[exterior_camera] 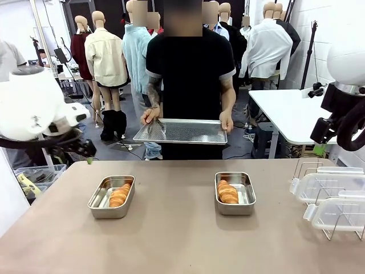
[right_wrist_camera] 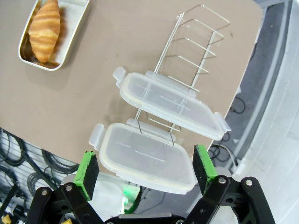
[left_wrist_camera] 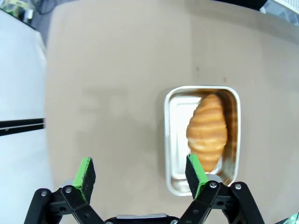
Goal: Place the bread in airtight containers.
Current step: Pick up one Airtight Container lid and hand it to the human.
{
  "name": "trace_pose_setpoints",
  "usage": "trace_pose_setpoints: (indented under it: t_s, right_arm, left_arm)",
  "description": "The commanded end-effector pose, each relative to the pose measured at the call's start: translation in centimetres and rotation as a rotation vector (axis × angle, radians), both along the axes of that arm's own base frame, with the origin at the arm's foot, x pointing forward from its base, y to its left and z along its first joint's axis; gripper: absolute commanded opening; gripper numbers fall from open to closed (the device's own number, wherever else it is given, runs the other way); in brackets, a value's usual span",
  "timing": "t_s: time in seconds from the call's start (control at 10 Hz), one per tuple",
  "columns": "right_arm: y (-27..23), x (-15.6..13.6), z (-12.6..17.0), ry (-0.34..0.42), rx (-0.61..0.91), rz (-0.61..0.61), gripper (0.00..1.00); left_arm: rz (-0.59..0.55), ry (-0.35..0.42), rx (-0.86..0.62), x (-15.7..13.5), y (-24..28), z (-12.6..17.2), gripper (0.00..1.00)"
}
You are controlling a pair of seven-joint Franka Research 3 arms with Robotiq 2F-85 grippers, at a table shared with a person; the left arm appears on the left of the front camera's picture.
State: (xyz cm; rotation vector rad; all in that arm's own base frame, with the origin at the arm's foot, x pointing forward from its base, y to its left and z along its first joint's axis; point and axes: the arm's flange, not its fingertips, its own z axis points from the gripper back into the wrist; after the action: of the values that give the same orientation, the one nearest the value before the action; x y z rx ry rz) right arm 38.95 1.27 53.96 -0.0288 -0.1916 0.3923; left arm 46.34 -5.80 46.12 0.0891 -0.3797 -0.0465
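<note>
One croissant (exterior_camera: 120, 194) lies in the left tin (exterior_camera: 111, 214), the other croissant (exterior_camera: 227, 192) in the right tin (exterior_camera: 235, 210), both tins set apart on the table (exterior_camera: 171, 245). In the left wrist view the left tin's croissant sits just beyond one green pad (left_wrist_camera: 195, 171), outside the gap. The left gripper (left_wrist_camera: 140, 169) is spread wide and holds nothing. The right gripper (right_wrist_camera: 145, 161), likewise spread and empty, hangs over two clear lids (right_wrist_camera: 170, 100) on a wire rack (right_wrist_camera: 191, 51), well apart from the right tin. The person holds a steel tray (exterior_camera: 182, 132)

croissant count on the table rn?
2. One croissant lies in the left tin, the other croissant in the right tin. None look hidden.
</note>
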Motion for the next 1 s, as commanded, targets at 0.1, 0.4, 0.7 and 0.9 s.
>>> trace_pose_setpoints:
  t_s: [0.1,0.4,0.7,0.9]
  right_arm:
    - [0.2,0.3,0.0,-0.007,-0.007,-0.018,1.0]
    - [0.2,0.3,0.0,-0.007,-0.007,-0.018,1.0]
    - [0.2,0.3,0.0,-0.007,-0.007,-0.018,1.0]
    - [0.2,0.3,0.0,-0.007,-0.007,-0.018,1.0]
  left_arm:
    - [0.089,0.04,0.093,-1.5,6.4,4.6,1.0]
    - [0.031,0.082,-0.062,-1.2,12.8,6.1,1.0]
    - [0.059,0.061,-0.031,-1.8,13.6,6.1,1.0]
    - [0.059,0.061,-0.031,-1.8,13.6,6.1,1.0]
